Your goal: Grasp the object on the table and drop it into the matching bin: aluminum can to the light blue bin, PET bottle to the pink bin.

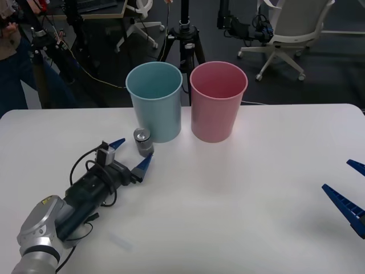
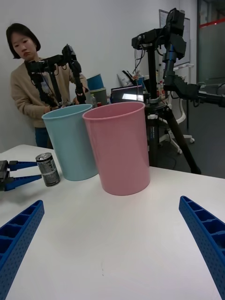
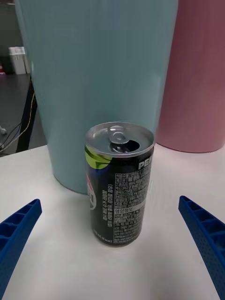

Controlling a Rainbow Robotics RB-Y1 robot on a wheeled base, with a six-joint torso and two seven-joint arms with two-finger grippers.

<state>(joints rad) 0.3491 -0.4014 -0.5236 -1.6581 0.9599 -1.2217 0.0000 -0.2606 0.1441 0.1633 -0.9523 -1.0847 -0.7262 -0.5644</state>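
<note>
A small dark aluminum can (image 1: 142, 141) with a silver lid stands upright on the white table (image 1: 239, 205), just in front of the light blue bin (image 1: 155, 100). The pink bin (image 1: 218, 100) stands right beside it. My left gripper (image 1: 130, 154) is open, its blue fingers (image 1: 144, 164) reaching toward the can with the can just ahead of the gap. In the left wrist view the can (image 3: 119, 183) stands between the open fingers (image 3: 204, 236), untouched. My right gripper (image 1: 349, 191) rests open at the table's right edge, nothing in it.
Behind the table stand a black tripod (image 1: 186, 40), an office chair (image 1: 288, 31) and cables on a dark floor. The table's middle and right stretch out as bare white surface.
</note>
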